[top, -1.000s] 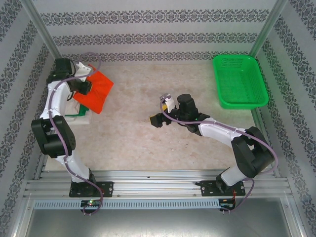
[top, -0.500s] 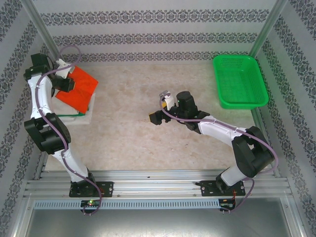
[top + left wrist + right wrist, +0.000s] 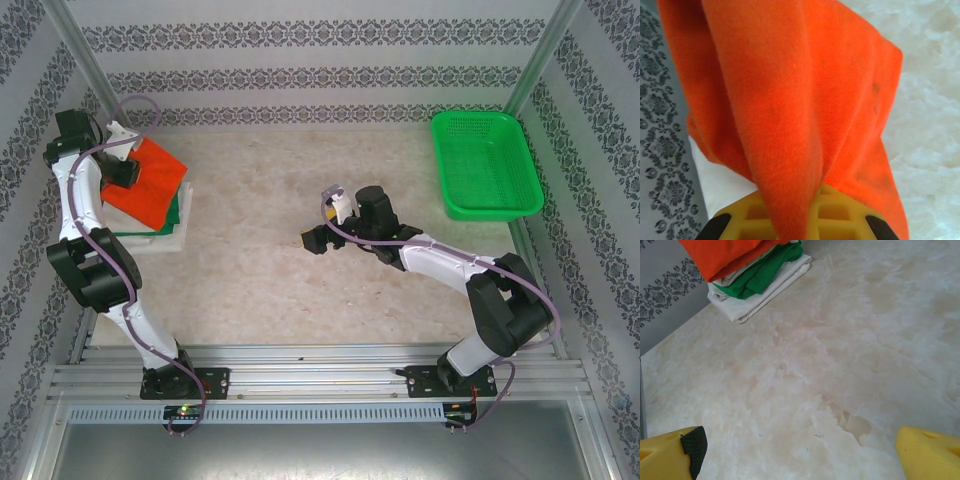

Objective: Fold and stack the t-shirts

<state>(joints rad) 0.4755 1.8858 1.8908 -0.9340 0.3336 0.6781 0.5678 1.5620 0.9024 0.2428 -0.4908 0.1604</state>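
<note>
- The orange-red t-shirt (image 3: 148, 185) hangs from the left gripper over the pile at the far left corner of the table (image 3: 260, 280). Under it lie a green t-shirt (image 3: 762, 275) and, at the bottom, an off-white t-shirt (image 3: 757, 297).
- The left gripper (image 3: 800, 220) is pinched on the orange-red t-shirt. In the left wrist view a bunched fold of the cloth runs out from between its yellow fingers and fans wider beyond them.
- The right gripper (image 3: 800, 455) hovers low over bare table near the middle. Its fingers are spread wide with nothing between them, and it is well apart from the pile.
- A green mesh basket (image 3: 487, 165) sits at the far right corner, well apart from both grippers.
- Handling, as a judgement: the shirt is light, soft knit with no stiffness. It likely sags and creases wherever it is unsupported, so a single pinch lets the remainder droop and a fold can slip open.
- It looks neither fragile nor slippery. The weave seems grippy enough for a thin pinch through doubled layers to hold.
- The best hold is a folded edge or corner, taking all layers together, so the shirt lands square on the pile.
- Letting go calls for opening the fingers well clear of the cloth and backing off without dragging the top layer or shifting the green t-shirt beneath.
</note>
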